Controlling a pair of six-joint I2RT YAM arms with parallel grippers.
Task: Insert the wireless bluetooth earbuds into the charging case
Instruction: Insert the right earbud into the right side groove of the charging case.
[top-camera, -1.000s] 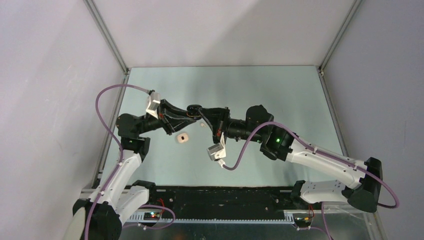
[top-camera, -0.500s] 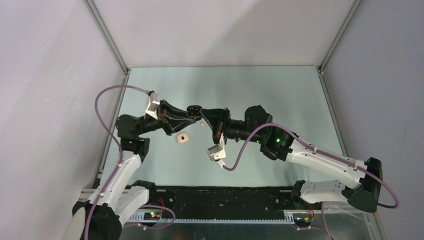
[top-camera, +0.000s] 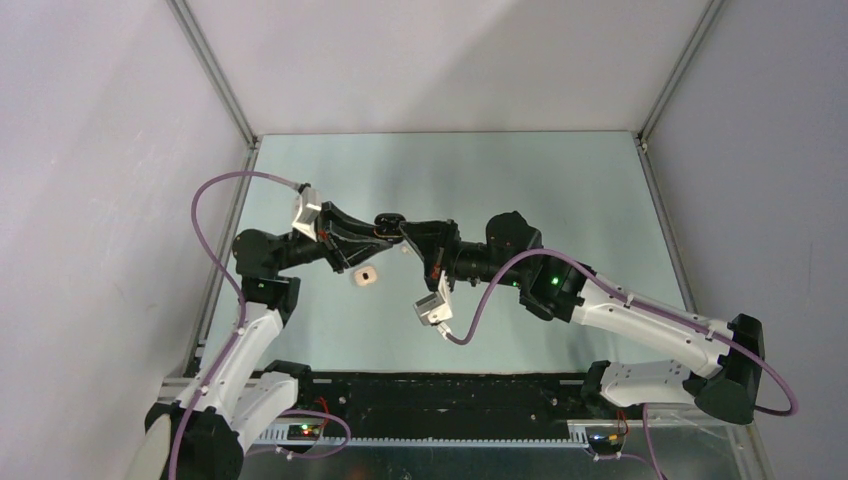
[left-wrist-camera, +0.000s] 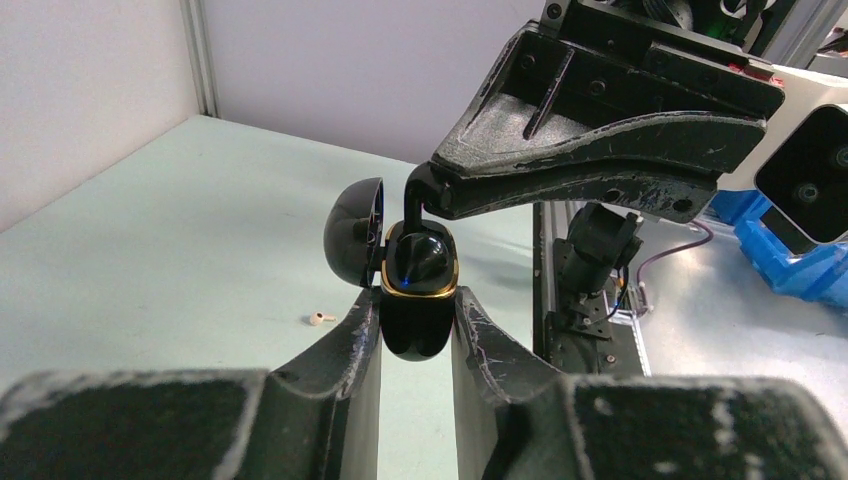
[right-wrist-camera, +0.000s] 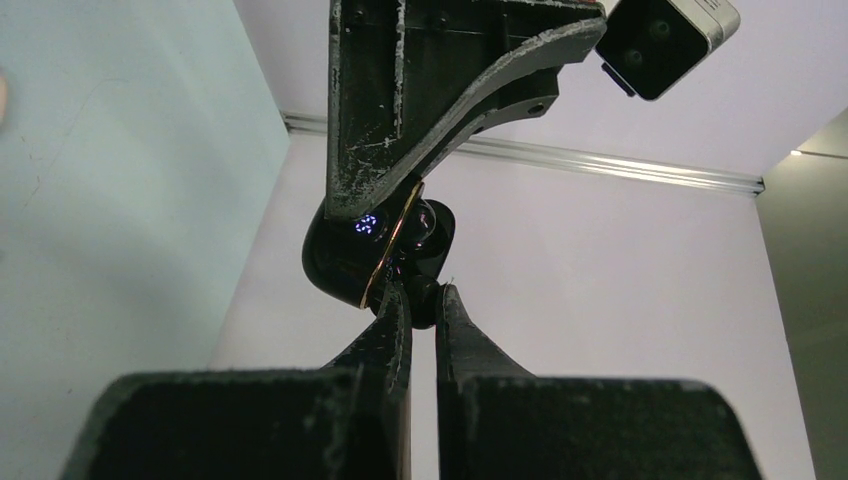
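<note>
My left gripper (left-wrist-camera: 417, 305) is black, scuffed white; the charging case (left-wrist-camera: 415, 262) is glossy black with a gold rim and blue digits. The earbud (left-wrist-camera: 316, 319) at left is cream, the table (left-wrist-camera: 150, 250) pale green.

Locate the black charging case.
Top view, left of centre: the black charging case is clamped in the left tool above the table, lid open, right tool at its rim.
</note>
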